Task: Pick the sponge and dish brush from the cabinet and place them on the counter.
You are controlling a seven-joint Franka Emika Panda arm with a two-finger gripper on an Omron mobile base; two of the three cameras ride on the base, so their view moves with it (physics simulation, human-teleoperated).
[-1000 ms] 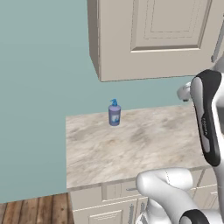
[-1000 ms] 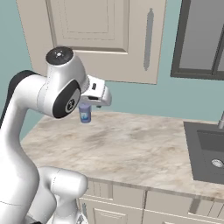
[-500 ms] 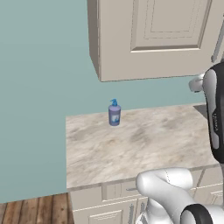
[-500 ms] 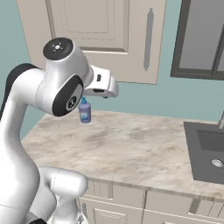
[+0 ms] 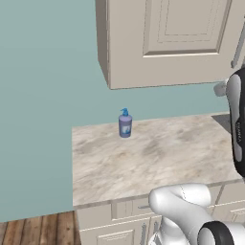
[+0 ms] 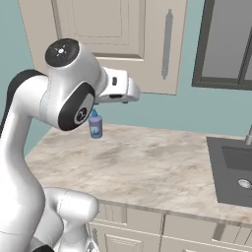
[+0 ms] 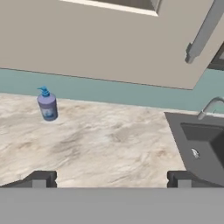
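Gripper [image 7: 111, 178] raised above counter [image 7: 109, 144] with jaws fully apart and empty, aimed toward handle [image 7: 204, 31] since cabinet [image 7: 109, 48] door closed, sponge and brush presumably hidden inside.

Through the hand camera I see the gripper [image 7: 111, 178] with its two dark fingertips [image 7: 40, 179] spread wide above the marbled counter [image 7: 105, 148]. A blue soap bottle [image 7: 47, 105] stands upright on the counter at the wall, left of the sink [image 7: 202, 146]. The cabinet [image 7: 100, 39] door is closed, its grey bar handle [image 7: 204, 31] above the sink.
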